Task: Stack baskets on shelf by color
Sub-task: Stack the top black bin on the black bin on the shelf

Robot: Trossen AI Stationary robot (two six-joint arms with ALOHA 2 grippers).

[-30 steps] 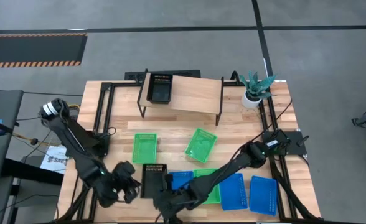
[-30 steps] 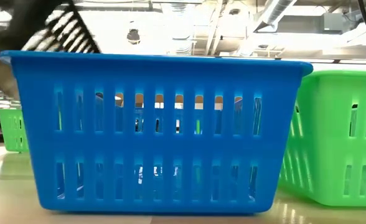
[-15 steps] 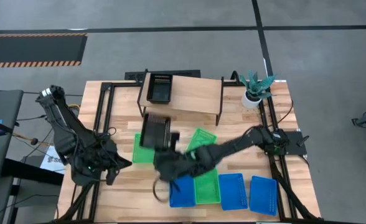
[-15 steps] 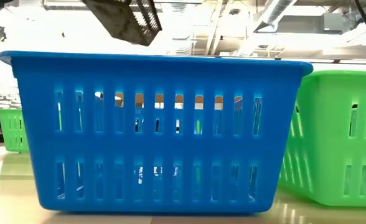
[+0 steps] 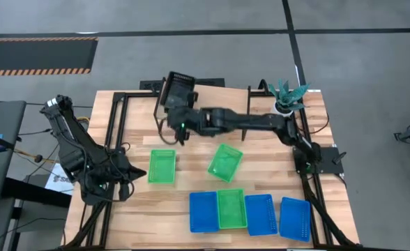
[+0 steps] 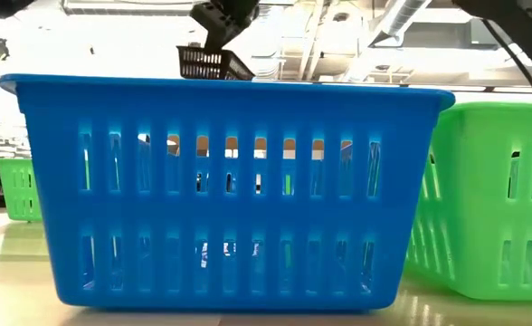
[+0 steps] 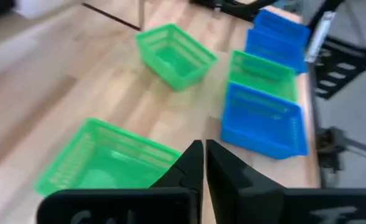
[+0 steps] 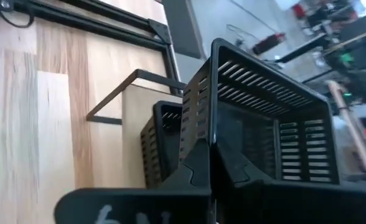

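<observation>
Pinching a black basket [image 5: 179,87] tilted over the shelf [image 5: 219,111], right fingers [image 8: 198,163] on its rim, left fingers [image 7: 192,165] pressed together

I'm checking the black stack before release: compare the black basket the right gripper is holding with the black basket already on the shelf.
The held black basket hangs in the air, pinched by its rim in the right gripper; the shelf's black basket rests on the shelf, ungripped. The held one is tilted, the resting one sits flat. The held one hovers above and just beyond the resting one, not nested. Both are black slotted trays of like size.
</observation>
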